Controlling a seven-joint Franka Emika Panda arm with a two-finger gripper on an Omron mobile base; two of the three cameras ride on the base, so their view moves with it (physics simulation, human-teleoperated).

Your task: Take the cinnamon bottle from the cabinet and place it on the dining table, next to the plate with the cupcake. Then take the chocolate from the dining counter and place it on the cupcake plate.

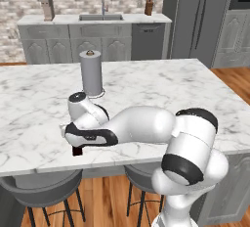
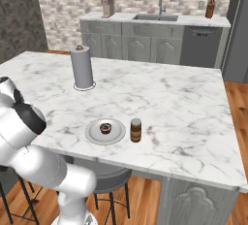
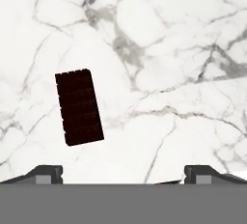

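The white marble dining counter (image 2: pixel 184 112) is carrying the round grey cupcake plate (image 2: pixel 92 136) near its front edge, the brown cinnamon bottle (image 2: pixel 136 130) just beside it. The wide-open gripper (image 3: pixel 123 172) is hovering over the dark rectangular chocolate bar (image 3: pixel 78 107); I judge the chocolate step is in hand, needing centring, then descending.

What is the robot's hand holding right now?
Nothing. The gripper is wide open above the marble counter, and the chocolate lies flat on the counter, off to one side of the fingers, not touched.
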